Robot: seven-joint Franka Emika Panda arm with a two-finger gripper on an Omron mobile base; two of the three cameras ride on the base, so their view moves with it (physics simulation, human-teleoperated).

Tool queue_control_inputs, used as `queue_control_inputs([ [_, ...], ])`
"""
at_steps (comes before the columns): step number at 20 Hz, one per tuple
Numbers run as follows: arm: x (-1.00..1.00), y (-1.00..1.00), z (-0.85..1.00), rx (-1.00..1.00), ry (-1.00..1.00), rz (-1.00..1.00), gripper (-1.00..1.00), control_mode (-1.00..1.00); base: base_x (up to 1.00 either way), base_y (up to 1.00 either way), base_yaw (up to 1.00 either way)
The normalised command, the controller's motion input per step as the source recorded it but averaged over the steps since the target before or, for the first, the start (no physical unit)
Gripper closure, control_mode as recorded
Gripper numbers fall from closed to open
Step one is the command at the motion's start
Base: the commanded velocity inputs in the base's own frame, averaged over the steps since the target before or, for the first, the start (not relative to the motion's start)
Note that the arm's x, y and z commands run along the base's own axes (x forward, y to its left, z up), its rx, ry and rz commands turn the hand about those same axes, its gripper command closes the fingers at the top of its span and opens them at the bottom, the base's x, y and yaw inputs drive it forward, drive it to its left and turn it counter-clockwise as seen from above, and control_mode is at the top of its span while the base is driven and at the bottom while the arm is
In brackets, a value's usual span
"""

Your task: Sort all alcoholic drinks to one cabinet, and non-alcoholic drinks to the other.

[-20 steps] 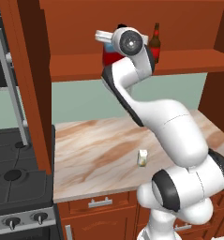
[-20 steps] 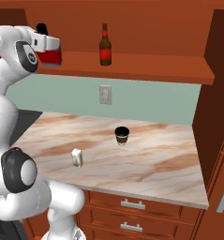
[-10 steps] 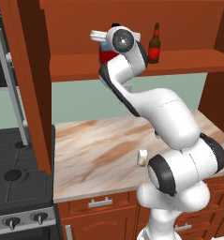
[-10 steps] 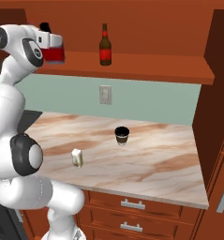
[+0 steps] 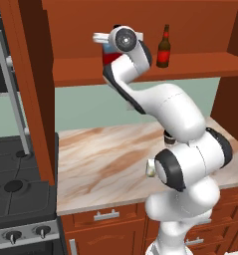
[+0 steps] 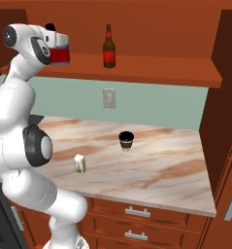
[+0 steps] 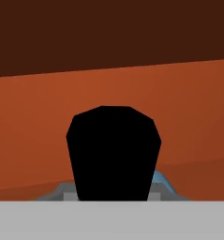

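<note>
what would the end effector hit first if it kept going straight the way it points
Probably the red-brown wooden back wall of the cabinet. The end effector holds the squat red bottle with black cap, which would lead; depth is unclear.

Marbled tan counter (image 6: 161,160), red-brown shelf (image 6: 151,68), red-labelled brown bottle (image 6: 108,47).

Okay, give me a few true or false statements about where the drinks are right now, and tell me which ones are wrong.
1. The brown bottle stands upright on the cabinet shelf. True.
2. The cup is on the shelf. False: it stands on the counter.
3. The gripper holds the red bottle at shelf height. True.
4. The carton lies inside a drawer. False: it stands on the counter.
5. The cup's lid is off. False: its black lid is on.
</note>
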Motion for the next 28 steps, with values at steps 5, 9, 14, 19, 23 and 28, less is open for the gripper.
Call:
queue_control_inputs([
  [5, 0.33, 0.01, -0.02, -0.02, 0.03, 0.01, 1.0, -1.0, 0.0, 0.0, 0.0],
  [9, 0.3, 0.02, -0.06, -0.02, 0.04, 0.0, 1.0, -1.0, 0.0, 0.0, 0.0],
  [14, 0.28, 0.01, -0.1, -0.02, 0.02, 0.0, 1.0, -1.0, 0.0, 0.0, 0.0],
  [19, 0.23, 0.0, -0.13, -0.01, 0.0, 0.0, 1.0, -1.0, 0.0, 0.0, 0.0],
  [23, 0.13, 0.11, -0.22, -0.03, 0.0, 0.0, 1.0, -1.0, 0.0, 0.0, 0.0],
  [28, 0.04, 0.1, -0.13, 0.0, 0.0, 0.0, 1.0, -1.0, 0.0, 0.0, 0.0],
])
